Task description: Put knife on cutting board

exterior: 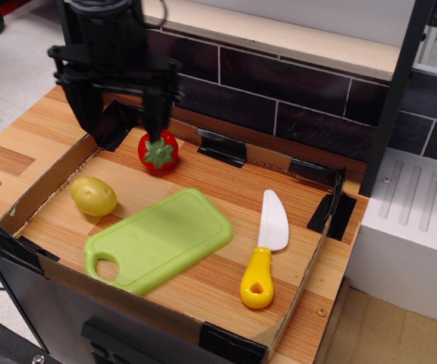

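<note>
The knife [266, 249] lies flat on the wooden tray floor at the right, white blade pointing away, yellow handle with a hole toward the front. The light-green cutting board [158, 239] lies to its left, handle hole at the front left, nothing on it. My black gripper [121, 114] hangs open and empty above the back left corner of the tray, fingers spread wide, far from the knife.
A cardboard-walled tray [51, 173] with black taped corners holds everything. A red strawberry [158, 150] sits near the back left, just below my right finger. A yellow potato [93, 196] lies left of the board. A dark tiled wall stands behind.
</note>
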Robot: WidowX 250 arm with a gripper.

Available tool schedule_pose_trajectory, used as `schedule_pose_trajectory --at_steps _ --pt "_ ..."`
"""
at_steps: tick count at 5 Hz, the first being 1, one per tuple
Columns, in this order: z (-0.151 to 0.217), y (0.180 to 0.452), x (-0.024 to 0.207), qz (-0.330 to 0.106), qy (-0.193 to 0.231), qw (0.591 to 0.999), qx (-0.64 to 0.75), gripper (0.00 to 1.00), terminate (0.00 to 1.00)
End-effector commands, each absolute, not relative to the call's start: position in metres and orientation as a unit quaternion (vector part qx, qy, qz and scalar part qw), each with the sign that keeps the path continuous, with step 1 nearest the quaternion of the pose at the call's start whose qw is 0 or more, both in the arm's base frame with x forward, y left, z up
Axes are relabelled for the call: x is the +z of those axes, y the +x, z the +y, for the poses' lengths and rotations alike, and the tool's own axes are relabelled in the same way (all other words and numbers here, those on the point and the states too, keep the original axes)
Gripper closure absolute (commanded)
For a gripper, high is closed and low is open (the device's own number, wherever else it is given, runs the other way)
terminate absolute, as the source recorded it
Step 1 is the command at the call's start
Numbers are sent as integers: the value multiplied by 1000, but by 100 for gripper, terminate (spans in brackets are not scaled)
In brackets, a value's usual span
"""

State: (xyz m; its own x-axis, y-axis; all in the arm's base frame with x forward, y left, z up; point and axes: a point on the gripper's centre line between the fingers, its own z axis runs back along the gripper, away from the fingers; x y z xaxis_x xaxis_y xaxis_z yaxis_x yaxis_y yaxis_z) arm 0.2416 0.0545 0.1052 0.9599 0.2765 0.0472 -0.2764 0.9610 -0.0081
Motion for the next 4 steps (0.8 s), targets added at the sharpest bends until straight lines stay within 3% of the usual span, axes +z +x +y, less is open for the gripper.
schedule_pose_trajectory --at_steps 1,3,4 --pt "3 233 103 -27 -9 976 215 0 0" --pt "-25 233 90 -35 -18 961 273 0 0" --pt "-32 236 71 -33 -9 963 267 0 0"
